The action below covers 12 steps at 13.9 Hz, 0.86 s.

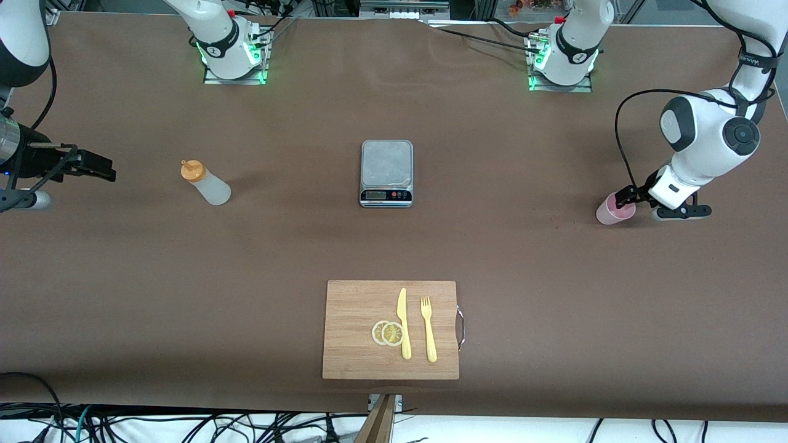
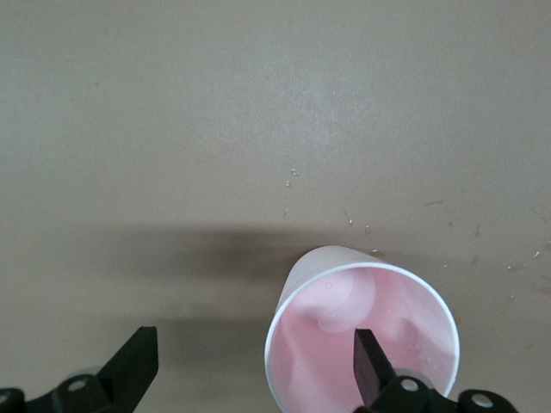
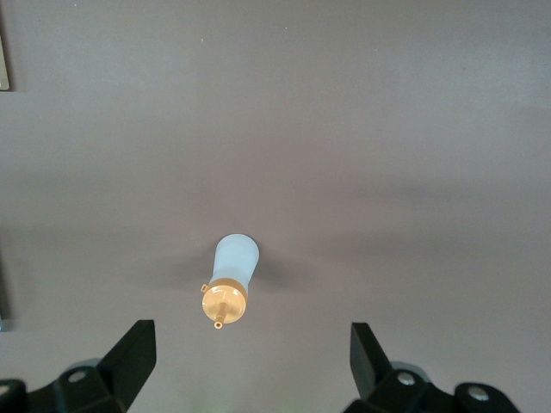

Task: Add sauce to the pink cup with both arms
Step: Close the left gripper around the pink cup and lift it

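Pink cup (image 1: pixel 614 210) stands upright, mouth up, near the left arm's end of the worktop (image 1: pixel 394 246). The left gripper (image 2: pixel 250 366) is at it, fingers (image 2: pixel 368 366) apart, one finger inside the rim. The sauce bottle (image 1: pixel 207 183) stands upright toward the right arm's end, its long axis vertical and its orange nozzle pointing up. The right gripper (image 3: pixel 250 361) hangs over that end's edge, well apart from the bottle, its fingers spread wide and empty.

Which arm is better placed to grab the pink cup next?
Left. Its open end effector is already at the cup, one finger inside the rim. The right end effector is by the sauce.
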Each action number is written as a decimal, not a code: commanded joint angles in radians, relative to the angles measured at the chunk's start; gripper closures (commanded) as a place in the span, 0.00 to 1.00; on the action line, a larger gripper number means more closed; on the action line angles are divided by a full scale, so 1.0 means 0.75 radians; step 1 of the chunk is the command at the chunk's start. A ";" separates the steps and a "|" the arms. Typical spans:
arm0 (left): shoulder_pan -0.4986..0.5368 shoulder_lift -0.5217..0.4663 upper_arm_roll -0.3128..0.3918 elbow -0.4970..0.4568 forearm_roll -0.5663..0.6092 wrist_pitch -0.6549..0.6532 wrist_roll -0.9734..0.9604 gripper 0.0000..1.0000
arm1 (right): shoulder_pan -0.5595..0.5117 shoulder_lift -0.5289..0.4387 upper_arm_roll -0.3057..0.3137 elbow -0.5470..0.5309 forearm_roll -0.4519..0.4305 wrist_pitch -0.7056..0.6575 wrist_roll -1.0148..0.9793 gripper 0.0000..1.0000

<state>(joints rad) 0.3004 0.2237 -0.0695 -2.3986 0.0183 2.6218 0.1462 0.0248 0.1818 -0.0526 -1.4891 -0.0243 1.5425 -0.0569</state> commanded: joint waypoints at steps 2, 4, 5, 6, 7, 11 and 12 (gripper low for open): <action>0.009 0.002 0.001 -0.019 0.014 0.032 0.046 0.18 | -0.015 -0.001 0.003 0.010 0.016 -0.009 -0.022 0.00; 0.007 0.002 -0.001 -0.017 0.033 0.030 0.046 0.50 | -0.013 -0.001 0.003 0.010 0.014 -0.011 -0.032 0.00; 0.007 0.002 -0.001 -0.015 0.037 0.030 0.046 0.63 | -0.013 -0.001 0.003 0.010 0.012 -0.009 -0.039 0.00; 0.007 0.002 -0.001 -0.015 0.037 0.028 0.040 0.74 | -0.015 -0.001 0.003 0.012 0.012 -0.009 -0.047 0.00; 0.004 0.000 -0.001 -0.015 0.037 0.026 0.038 0.86 | -0.017 -0.001 0.003 0.010 0.012 -0.009 -0.047 0.00; -0.012 -0.016 -0.054 -0.005 0.037 0.004 -0.027 1.00 | -0.019 -0.001 -0.003 0.012 -0.002 -0.005 -0.157 0.00; -0.012 -0.028 -0.101 0.003 0.035 -0.016 -0.092 1.00 | -0.019 -0.001 -0.003 0.010 -0.004 -0.003 -0.173 0.00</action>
<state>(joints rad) 0.2986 0.2207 -0.0957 -2.3999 0.0264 2.6287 0.1508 0.0167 0.1820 -0.0551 -1.4891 -0.0247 1.5425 -0.1411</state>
